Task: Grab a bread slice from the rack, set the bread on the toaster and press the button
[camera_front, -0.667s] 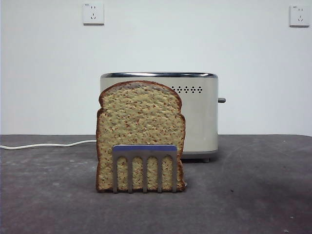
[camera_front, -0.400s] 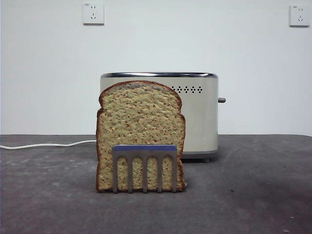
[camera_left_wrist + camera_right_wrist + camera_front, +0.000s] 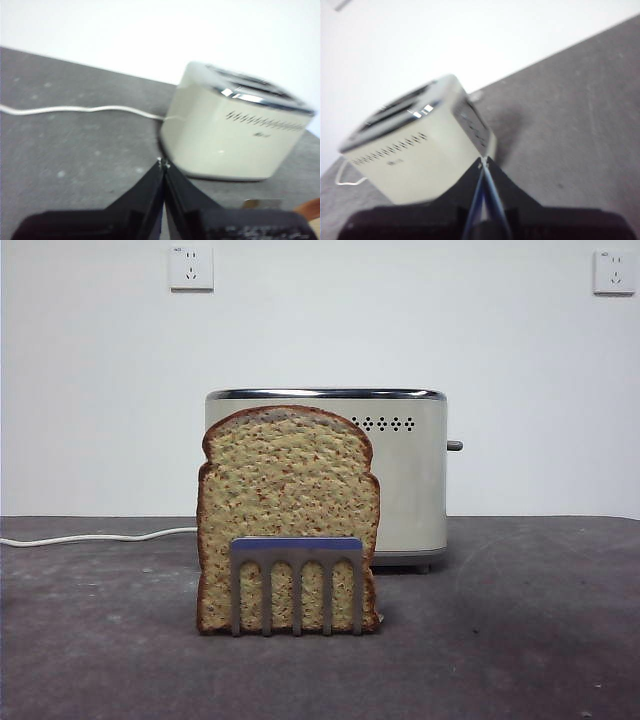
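Bread [image 3: 288, 495] stands upright in the rack [image 3: 297, 583] on the bench, just before the toaster [image 3: 410, 475], so either end effector, left [image 3: 163, 165] or right [image 3: 483, 161], both pressed together, should spread first, then pinch the domed crust and lift straight up.

Front view sharp, evenly lit; wrist views blurred.

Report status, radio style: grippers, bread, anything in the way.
Left gripper shut, holding nothing. Right gripper shut, holding nothing. Slice of bread upright in the rack, in front of the toaster. Nothing blocking the bread.
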Motion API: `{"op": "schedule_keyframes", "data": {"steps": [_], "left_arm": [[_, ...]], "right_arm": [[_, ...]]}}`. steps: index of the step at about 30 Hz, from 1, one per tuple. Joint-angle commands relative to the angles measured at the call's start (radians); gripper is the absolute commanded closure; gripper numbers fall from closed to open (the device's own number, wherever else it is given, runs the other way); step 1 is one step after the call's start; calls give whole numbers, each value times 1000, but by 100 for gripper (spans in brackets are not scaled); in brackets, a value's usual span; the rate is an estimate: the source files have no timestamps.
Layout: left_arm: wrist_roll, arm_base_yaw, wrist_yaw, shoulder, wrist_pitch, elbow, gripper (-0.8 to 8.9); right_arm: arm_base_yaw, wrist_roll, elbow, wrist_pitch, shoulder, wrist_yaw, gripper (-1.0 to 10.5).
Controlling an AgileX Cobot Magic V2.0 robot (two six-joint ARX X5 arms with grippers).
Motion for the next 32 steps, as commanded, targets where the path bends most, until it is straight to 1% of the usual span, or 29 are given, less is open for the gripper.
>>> {"op": "schedule_keyframes", "data": {"steps": [1, 4, 7, 11, 15, 18, 21, 24, 26, 29, 30, 31, 32], "left_arm": [[-5, 3, 42, 40, -43, 82, 821], [32, 3, 94, 104, -98, 180, 821], [119, 3, 161, 183, -159, 277, 821], [241, 3, 279, 294, -267, 397, 821], [380, 3, 385, 394, -397, 505, 821], [452, 2, 433, 452, -483, 569, 821], [498, 0, 467, 490, -539, 610, 821], [529, -5, 469, 504, -576, 631, 821], [548, -10, 468, 504, -590, 637, 821], [549, -18, 466, 504, -594, 637, 813], [549, -22, 466, 504, -592, 637, 769], [549, -26, 462, 505, -589, 637, 606], [549, -33, 461, 507, -584, 637, 365]], "right_arm": [[3, -39, 72, 5, 57, -34, 959], [3, -101, 174, -50, 139, -80, 959], [3, -181, 283, -135, 228, -118, 959], [5, -291, 445, -291, 343, -166, 959], [23, -415, 610, -469, 446, -167, 959], [40, -496, 723, -608, 517, -167, 959], [54, -565, 812, -744, 579, -166, 959], [63, -610, 859, -830, 618, -166, 959], [69, -613, 863, -837, 624, -166, 959], [69, -613, 863, -837, 624, -166, 958], [69, -613, 863, -837, 624, -166, 958], [69, -613, 863, -837, 624, -166, 959], [69, -613, 863, -837, 624, -166, 958]]}}
